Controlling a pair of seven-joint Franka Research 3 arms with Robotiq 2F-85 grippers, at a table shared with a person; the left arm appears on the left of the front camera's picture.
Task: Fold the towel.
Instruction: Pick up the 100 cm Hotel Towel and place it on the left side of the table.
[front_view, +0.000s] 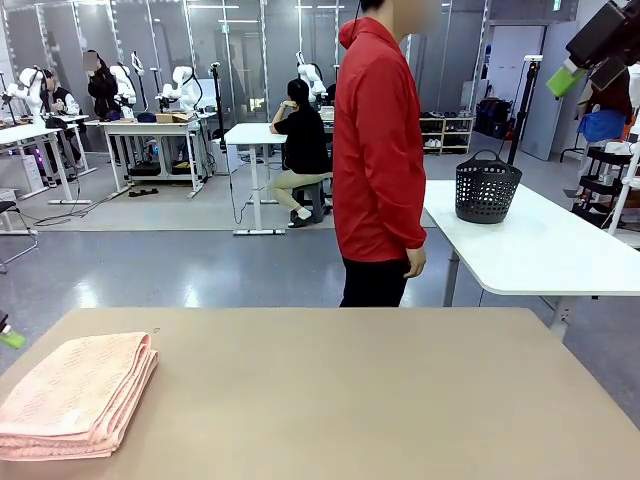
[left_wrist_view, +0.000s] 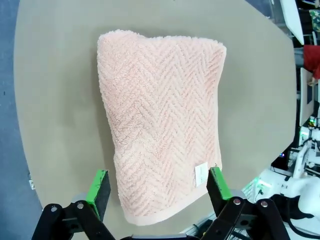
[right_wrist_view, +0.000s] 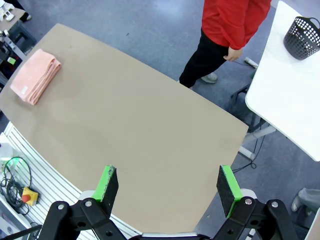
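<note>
From the front, the towel (front_view: 75, 395) lies folded into a thick stack at about 8 o'clock on the tan table (front_view: 350, 400), close to its near-left corner, its layered edges showing along the right side. A person in a red jacket (front_view: 378, 140) stands at the far edge of the table near 12 o'clock, side-on, one hand (front_view: 415, 262) hanging at the hip. Behind, at 2 o'clock, a black basket (front_view: 487, 188) sits on a white table (front_view: 540, 245). A green-padded gripper part shows high at the top right corner, too cropped to read how its jaws stand.

In the left wrist view, the left gripper (left_wrist_view: 158, 192) hangs over the towel (left_wrist_view: 160, 125) with its jaws spread wide and released, one green pad on each side of the towel's near hemmed end; whether the pads brush the cloth is hard to tell. The herringbone weave runs away toward 12 o'clock, and a small white label (left_wrist_view: 200, 175) sits near the hem at 5 o'clock.

In the right wrist view, the right gripper (right_wrist_view: 168, 187) is high above the table (right_wrist_view: 140, 130), jaws wide apart and holding nothing. The towel (right_wrist_view: 35, 75) lies far off at 10 o'clock; the person's legs (right_wrist_view: 205, 62) stand at 1 o'clock, the basket (right_wrist_view: 302, 35) at 2 o'clock.
</note>
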